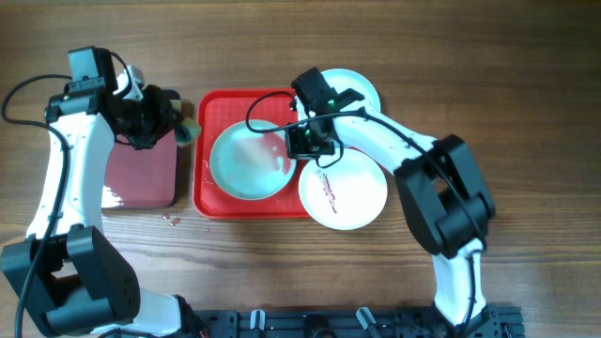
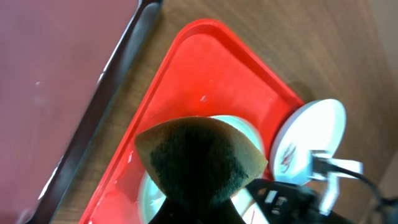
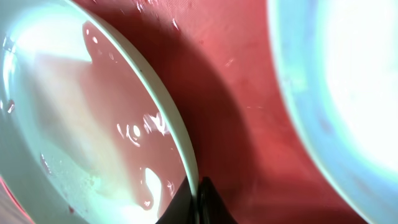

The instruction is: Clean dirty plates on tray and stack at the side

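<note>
The tray (image 1: pixel 208 197) lies flat at the middle of the table (image 1: pixel 488 66), with its long axis seeming to run from left to right; one mint plate (image 1: pixel 246 164) lies in it, taking up much of the floor's left part, face up, with a wet sheen and a few reddish specks on its surface. The right gripper (image 1: pixel 299 146) reaches in from the right and is pinched shut on this plate's right rim; in the right wrist view the thin rim passes between the fingertips (image 3: pixel 208 198), and the plate throws a dark shadow on the red floor beside it.

A white plate (image 1: pixel 347 197) lies on the tray's right part, near side, its near edge overlapping the tray's near rim; dark red smears mark its middle. A far plate (image 1: pixel 362 89), pale, sits on the tray's far right part, overlapping its far rim, partly hidden under the right arm.

The left gripper (image 1: pixel 174 127) hangs just left of the tray's far left corner, clamped on a sponge (image 2: pixel 199 155), dark green with a tan edge; the sponge touches nothing else. Under that arm, left of the tray and apart from it, lies a maroon tray (image 1: pixel 141 178) with a black rim.
</note>
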Motion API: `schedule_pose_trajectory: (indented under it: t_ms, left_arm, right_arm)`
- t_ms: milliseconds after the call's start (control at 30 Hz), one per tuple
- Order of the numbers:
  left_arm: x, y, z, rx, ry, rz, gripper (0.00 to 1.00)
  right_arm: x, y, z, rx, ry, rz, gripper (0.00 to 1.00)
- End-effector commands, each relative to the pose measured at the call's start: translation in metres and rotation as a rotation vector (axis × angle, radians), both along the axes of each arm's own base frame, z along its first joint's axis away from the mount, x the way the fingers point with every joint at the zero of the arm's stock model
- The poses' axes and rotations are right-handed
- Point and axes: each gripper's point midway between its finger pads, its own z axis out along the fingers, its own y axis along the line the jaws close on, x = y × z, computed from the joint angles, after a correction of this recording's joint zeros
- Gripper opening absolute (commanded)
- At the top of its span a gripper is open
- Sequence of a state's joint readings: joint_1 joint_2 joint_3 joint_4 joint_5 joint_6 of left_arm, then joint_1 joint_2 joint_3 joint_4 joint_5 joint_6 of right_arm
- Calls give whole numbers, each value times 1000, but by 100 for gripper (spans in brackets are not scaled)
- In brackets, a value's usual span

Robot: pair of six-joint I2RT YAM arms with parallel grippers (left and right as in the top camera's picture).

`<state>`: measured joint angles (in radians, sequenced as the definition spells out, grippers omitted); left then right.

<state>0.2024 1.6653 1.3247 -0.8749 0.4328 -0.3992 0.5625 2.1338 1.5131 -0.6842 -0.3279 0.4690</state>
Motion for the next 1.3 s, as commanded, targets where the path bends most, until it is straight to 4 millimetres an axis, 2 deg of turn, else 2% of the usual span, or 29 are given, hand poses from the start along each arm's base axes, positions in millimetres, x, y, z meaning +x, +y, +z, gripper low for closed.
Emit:
schedule_pose_trajectory:
  t_ms: [0, 100, 200, 300, 400, 467, 733, 1033, 1267]
  left_arm:
    - [-2, 9, 5, 72, -17, -26, 4]
    - [-1, 15, 6, 85, -23, -13, 4]
    - [-3, 31, 18, 94, -58, 31, 4]
    - [-5, 43, 24, 99, -71, 65, 4]
    - [-7, 42, 23, 97, -64, 63, 4]
    - [-7, 41, 23, 96, -59, 62, 4]
    - [-8, 24, 21, 103, -49, 16, 4]
    - [-7, 3, 19, 131, -45, -42, 4]
    - [-9, -18, 18, 128, -40, -99, 4]
  right_arm:
    - [20, -16, 46, -112, -205, -21, 4]
    - [24, -19, 72, -137, -286, -50, 4]
    - [29, -28, 86, -240, -356, -76, 4]
    - [34, -25, 105, -314, -440, -61, 4]
    - [39, -23, 130, -430, -563, -35, 4]
    - [37, -24, 138, -521, -641, -29, 4]
    - [26, -12, 184, -805, -940, 8, 4]
    - [-3, 0, 231, -1010, -1175, -27, 4]
    - [-18, 17, 233, -982, -1206, 5, 4]
